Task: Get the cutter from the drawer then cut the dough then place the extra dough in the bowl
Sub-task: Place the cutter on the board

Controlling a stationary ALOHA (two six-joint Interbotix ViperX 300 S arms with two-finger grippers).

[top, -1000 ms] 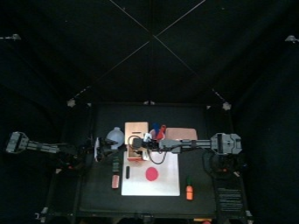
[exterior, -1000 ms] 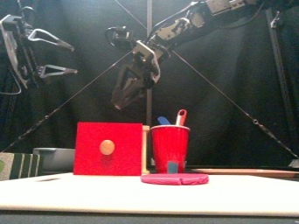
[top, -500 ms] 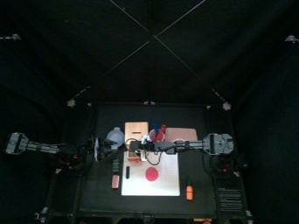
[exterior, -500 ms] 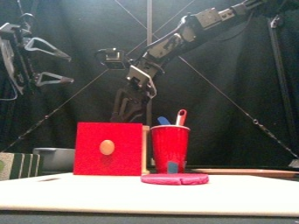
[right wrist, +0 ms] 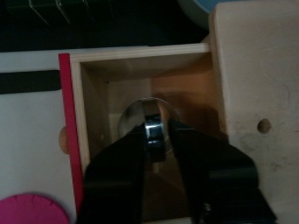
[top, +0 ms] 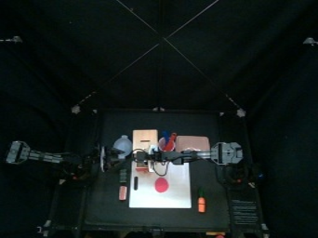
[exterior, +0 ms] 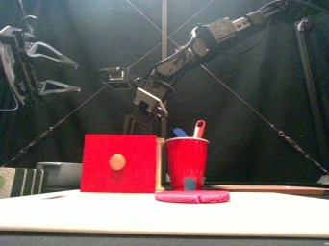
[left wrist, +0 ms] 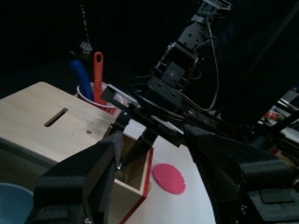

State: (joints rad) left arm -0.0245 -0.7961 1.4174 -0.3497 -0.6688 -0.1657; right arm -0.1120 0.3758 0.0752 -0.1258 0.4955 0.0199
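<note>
Overhead light is falling on the white cutting board, which is glowing brightly against the dim black curtain. In the right wrist view, shadow is filling the drawer while a glint is showing on the metal cutter. The red cup is catching even frontal light.

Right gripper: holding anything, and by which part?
Cannot tell: right gripper is at the metal cutter inside the drawer, grip not visible.
</note>
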